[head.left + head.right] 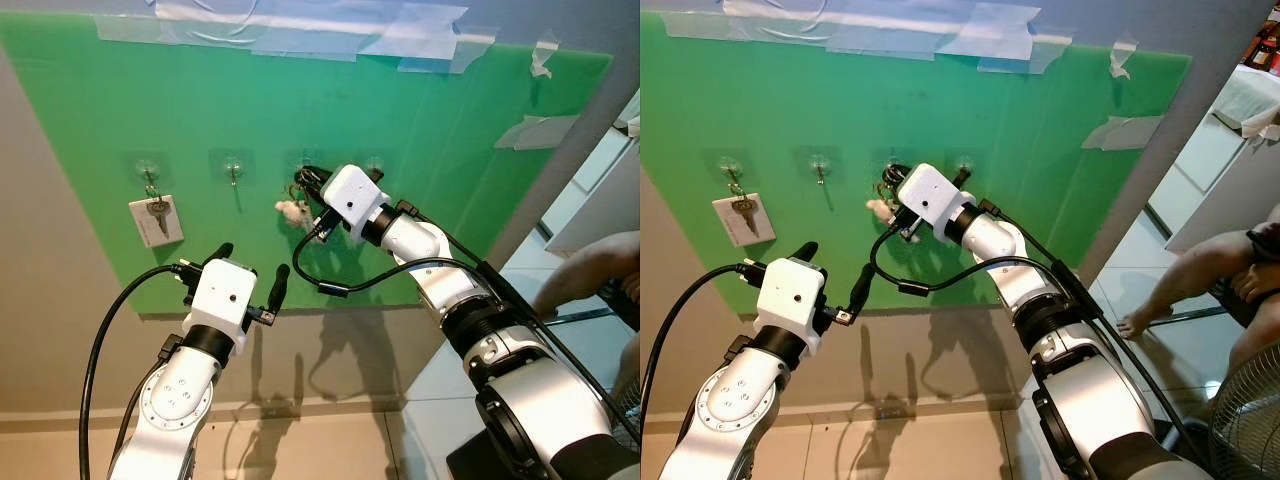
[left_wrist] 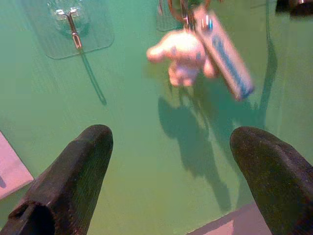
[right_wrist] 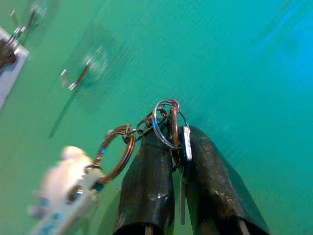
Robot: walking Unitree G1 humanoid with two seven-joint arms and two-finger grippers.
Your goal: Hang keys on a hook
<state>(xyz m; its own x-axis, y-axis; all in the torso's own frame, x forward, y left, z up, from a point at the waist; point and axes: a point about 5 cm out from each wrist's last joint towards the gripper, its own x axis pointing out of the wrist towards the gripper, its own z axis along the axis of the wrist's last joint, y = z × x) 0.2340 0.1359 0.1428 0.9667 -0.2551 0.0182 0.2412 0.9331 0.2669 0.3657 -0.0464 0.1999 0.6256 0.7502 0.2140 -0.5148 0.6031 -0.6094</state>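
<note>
The right gripper pinched the keys between its fingers against the green board, presumably to ring a hook at nine o'clock, while the left gripper hovered spread.

We see shiny metal key rings, a matt green board, clear glossy plastic hooks, and a possibly rubber white charm.

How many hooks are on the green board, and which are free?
4, in one row. The leftmost hook already carries a key with a white tag. The second hook is bare. The third sits behind the right claw holding the keys. The fourth hook looks bare.
</note>
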